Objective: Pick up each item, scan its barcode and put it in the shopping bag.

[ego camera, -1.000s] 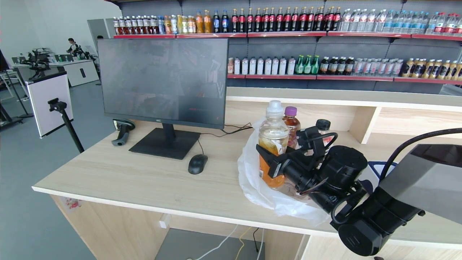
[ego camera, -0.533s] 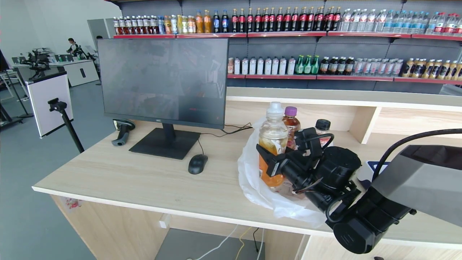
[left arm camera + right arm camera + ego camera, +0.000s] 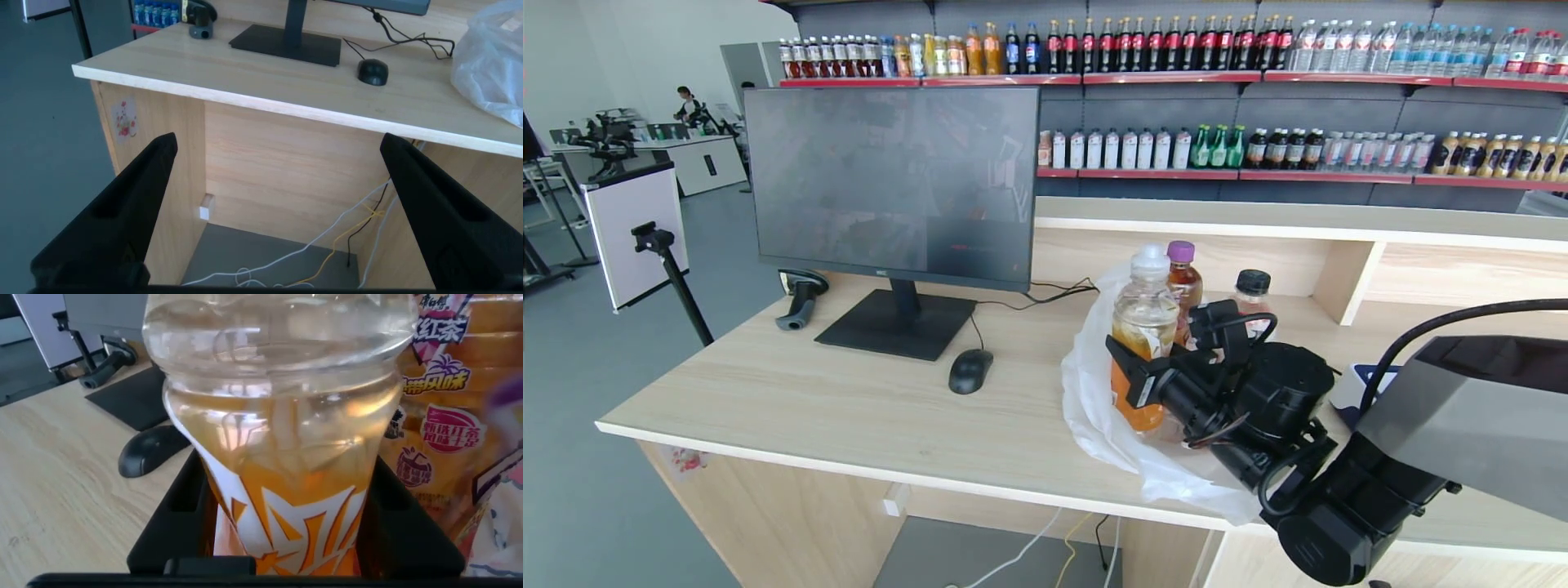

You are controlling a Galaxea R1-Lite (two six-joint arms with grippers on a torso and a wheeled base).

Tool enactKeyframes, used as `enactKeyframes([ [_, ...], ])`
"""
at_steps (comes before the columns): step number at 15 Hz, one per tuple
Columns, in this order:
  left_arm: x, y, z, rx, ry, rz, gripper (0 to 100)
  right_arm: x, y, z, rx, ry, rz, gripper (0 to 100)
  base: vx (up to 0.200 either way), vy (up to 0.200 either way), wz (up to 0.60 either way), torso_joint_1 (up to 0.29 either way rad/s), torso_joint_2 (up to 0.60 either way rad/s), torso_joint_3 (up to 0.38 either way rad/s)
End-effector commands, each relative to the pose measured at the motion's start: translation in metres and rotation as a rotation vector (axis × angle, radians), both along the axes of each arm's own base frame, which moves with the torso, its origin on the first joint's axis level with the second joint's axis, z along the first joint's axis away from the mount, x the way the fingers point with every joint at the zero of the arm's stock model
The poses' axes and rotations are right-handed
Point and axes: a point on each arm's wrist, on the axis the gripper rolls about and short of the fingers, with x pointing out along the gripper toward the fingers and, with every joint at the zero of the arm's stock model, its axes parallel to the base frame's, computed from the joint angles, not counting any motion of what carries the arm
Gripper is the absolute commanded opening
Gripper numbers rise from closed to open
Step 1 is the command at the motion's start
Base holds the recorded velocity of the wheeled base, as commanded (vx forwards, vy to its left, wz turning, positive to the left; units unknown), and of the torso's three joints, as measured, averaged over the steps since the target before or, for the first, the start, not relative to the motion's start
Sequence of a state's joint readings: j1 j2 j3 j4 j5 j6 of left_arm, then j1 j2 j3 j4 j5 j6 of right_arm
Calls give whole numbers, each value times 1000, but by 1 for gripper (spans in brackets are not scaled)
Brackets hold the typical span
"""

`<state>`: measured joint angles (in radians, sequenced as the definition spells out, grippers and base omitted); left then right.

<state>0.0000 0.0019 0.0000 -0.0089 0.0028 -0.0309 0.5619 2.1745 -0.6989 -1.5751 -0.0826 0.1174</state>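
My right gripper (image 3: 1141, 377) is shut on a clear bottle of orange drink (image 3: 1143, 327) with a white cap, holding it upright around the orange label. The bottle's base sits low among the folds of the white plastic shopping bag (image 3: 1094, 416) on the counter. The right wrist view has the bottle (image 3: 278, 457) close up between the black fingers (image 3: 176, 518). A purple-capped bottle (image 3: 1183, 278) and a black-capped bottle (image 3: 1252, 292) stand just behind it. The handheld barcode scanner (image 3: 800, 298) rests at the counter's far left. My left gripper (image 3: 278, 220) hangs open below the counter's front edge.
A monitor (image 3: 894, 188) on a black stand and a mouse (image 3: 970, 370) occupy the middle of the wooden counter (image 3: 809, 400). A raised wooden shelf runs behind the bag. Drink shelves line the back wall. Cables hang under the counter (image 3: 270, 94).
My right gripper has sunk a little with the orange bottle, lowering it deeper into the bag and slightly rightward. The other bottles, scanner and mouse stayed put.
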Motion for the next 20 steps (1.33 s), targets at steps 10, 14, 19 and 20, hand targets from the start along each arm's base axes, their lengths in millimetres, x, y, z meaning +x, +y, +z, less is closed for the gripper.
enactKeyframes([
  [10, 0, 0, 0, 0, -1, 0, 100, -15, 3, -7, -8, 53, 27, 0, 0, 0, 0, 0, 0, 0],
  [14, 0, 0, 0, -1, -2, 0, 100, -15, 2, -5, 5, 56, 28, 100, 0, 0, 0, 0, 0, 0],
  [19, 0, 0, 0, -1, -1, 0, 100, -23, 6, 0, 14, 53, 50, 100, 0, 0, 0, 0, 0, 0],
  [20, 0, 0, 0, -1, -1, 0, 100, -24, 6, 2, 18, 46, 52, 100, 0, 0, 0, 0, 0, 0],
])
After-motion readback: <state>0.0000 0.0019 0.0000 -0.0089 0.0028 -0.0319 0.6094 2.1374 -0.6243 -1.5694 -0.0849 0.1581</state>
